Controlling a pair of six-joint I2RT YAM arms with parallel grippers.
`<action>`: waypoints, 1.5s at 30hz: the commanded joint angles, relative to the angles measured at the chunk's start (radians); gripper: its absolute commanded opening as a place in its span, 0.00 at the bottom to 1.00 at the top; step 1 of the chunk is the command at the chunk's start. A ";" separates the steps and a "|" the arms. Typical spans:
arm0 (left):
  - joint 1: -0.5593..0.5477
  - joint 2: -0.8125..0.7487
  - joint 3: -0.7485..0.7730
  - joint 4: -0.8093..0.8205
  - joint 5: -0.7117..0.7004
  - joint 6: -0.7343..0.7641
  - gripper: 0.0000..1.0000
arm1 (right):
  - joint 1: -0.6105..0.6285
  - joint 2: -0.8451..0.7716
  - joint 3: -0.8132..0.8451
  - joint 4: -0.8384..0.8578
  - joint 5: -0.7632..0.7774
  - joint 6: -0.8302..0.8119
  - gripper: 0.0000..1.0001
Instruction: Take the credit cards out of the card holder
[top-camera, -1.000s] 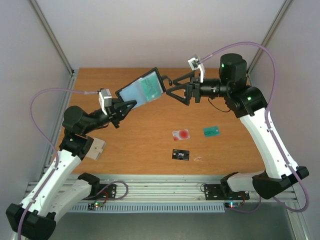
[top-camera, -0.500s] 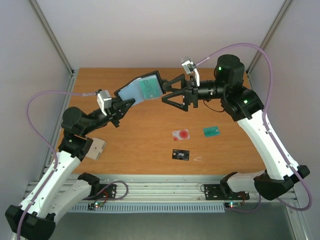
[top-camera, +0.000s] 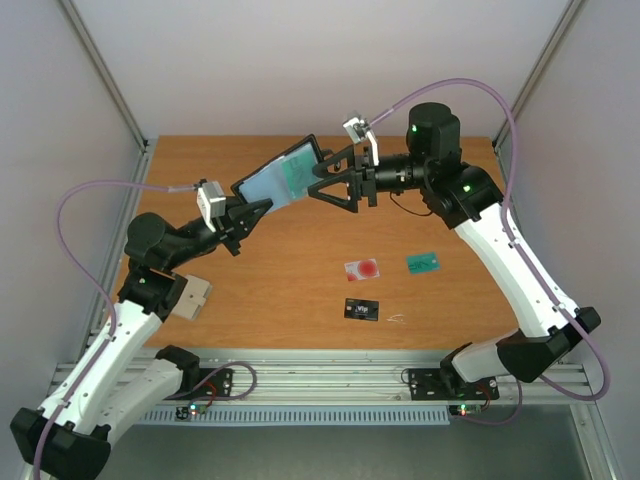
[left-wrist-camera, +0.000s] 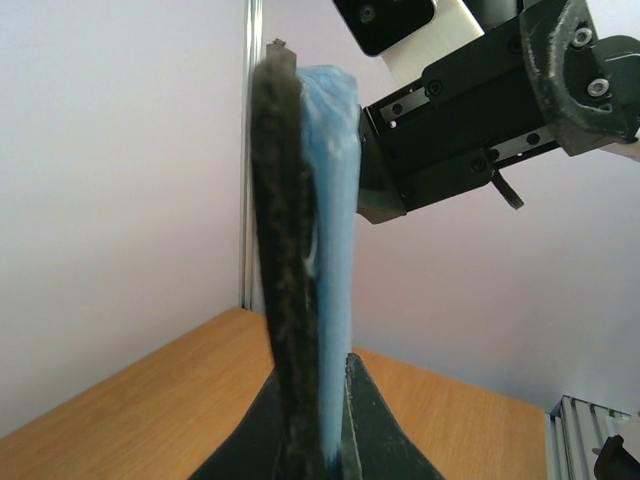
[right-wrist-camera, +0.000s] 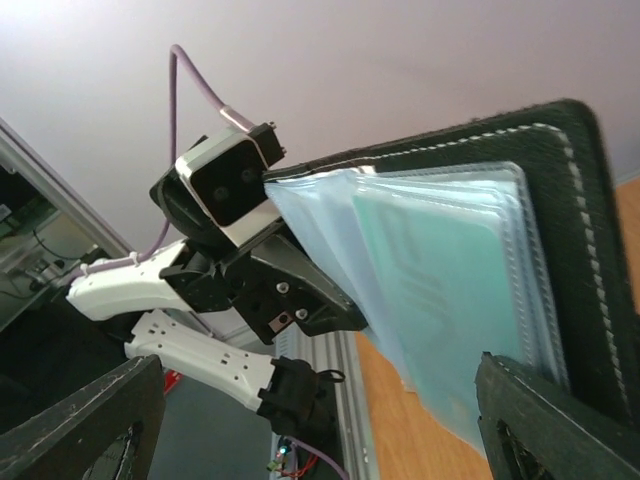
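Note:
My left gripper (top-camera: 254, 209) is shut on the lower end of the open black card holder (top-camera: 283, 178) and holds it tilted up above the table. The holder's pale blue sleeves hold a teal-green card (top-camera: 297, 172). My right gripper (top-camera: 318, 181) is open at the holder's right edge. In the right wrist view the sleeves and teal card (right-wrist-camera: 450, 290) lie between my spread fingers (right-wrist-camera: 560, 425). In the left wrist view the holder (left-wrist-camera: 300, 250) stands edge-on. A whitish card with a red spot (top-camera: 362, 269), a teal card (top-camera: 424, 262) and a black card (top-camera: 362, 311) lie on the table.
A pale wooden block (top-camera: 190, 297) sits by the left arm near the table's left edge. A small white scrap (top-camera: 395, 319) lies beside the black card. Walls and metal posts close the table at the back and sides.
My right gripper has moved left, jaws open, up to the card holder's right edge. The left gripper and the holder have barely moved.

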 joint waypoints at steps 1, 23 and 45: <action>-0.006 0.006 0.024 0.058 0.003 0.016 0.00 | 0.020 0.008 0.029 -0.012 -0.017 -0.019 0.85; -0.009 -0.002 0.016 0.057 0.012 0.014 0.00 | 0.020 0.013 0.073 -0.132 0.093 -0.117 0.89; -0.012 0.000 0.017 0.052 0.021 0.016 0.00 | 0.028 0.036 0.133 -0.222 0.185 -0.190 0.88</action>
